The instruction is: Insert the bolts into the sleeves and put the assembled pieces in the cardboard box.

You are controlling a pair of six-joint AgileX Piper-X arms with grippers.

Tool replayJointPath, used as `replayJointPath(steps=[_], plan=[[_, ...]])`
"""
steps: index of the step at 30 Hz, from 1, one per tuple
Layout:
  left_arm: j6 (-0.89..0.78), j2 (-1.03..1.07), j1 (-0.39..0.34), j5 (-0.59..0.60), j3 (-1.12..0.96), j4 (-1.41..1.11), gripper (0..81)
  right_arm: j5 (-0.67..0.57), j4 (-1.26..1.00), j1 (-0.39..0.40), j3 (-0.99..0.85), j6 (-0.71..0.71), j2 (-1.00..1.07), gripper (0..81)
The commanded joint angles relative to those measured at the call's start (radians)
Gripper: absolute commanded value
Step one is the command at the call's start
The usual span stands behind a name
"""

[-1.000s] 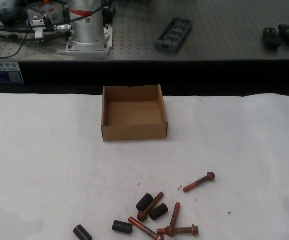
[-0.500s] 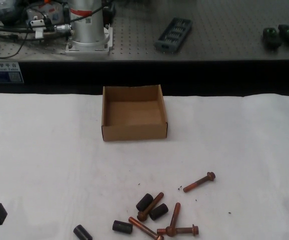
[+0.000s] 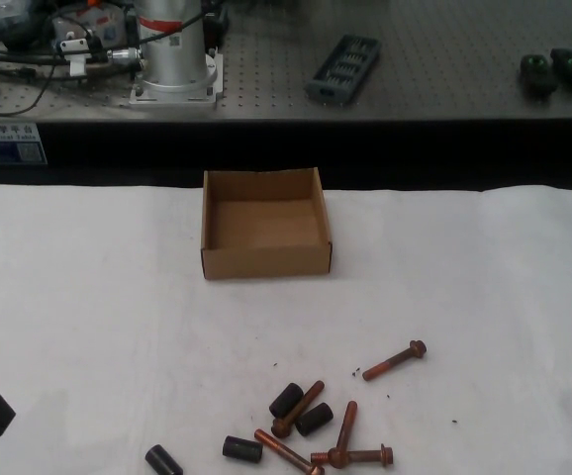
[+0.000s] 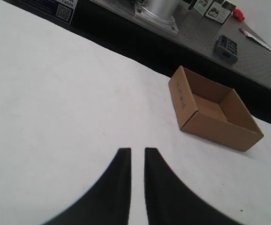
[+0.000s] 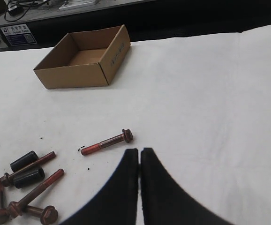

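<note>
Black fingers of the right gripper [image 5: 139, 152] meet, empty. Just ahead lies one copper bolt [image 5: 107, 141], with other bolts [image 5: 36, 189] and black sleeves [image 5: 24, 161] off to its side and the cardboard box [image 5: 84, 56] farther on. The left gripper [image 4: 137, 151] is slightly parted and empty, with the box well ahead.

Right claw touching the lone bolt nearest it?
Apart. The right wrist view shows white cloth between the right claw and the lone bolt. The high view shows them far apart.

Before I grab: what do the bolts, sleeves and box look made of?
Bolts: likely metal, coppery-red with a dull sheen. Sleeves: matte black, perhaps rubber or plastic; cannot tell which. Cardboard box: brown cardboard, matte, folded walls.
</note>
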Motion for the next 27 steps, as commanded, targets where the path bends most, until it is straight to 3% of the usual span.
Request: replayJointPath(steps=[1,8,18,27], plan=[[-0.025,-0.003,-0.001,0.008,-0.013,-0.012,8.5,-0.012,-0.009,0.0,-0.005,0.001,-0.006,2.5],[-0.028,-0.003,-0.001,0.01,-0.013,-0.012,8.5,-0.012,-0.009,0.0,-0.005,0.001,-0.006,2.5],[-0.028,-0.003,-0.001,0.212,-0.013,-0.012,8.5,-0.012,-0.009,0.0,-0.005,0.001,-0.006,2.5],[-0.031,-0.003,-0.001,0.228,-0.013,-0.012,8.5,-0.012,-0.009,0.0,-0.005,0.033,-0.006,2.5]])
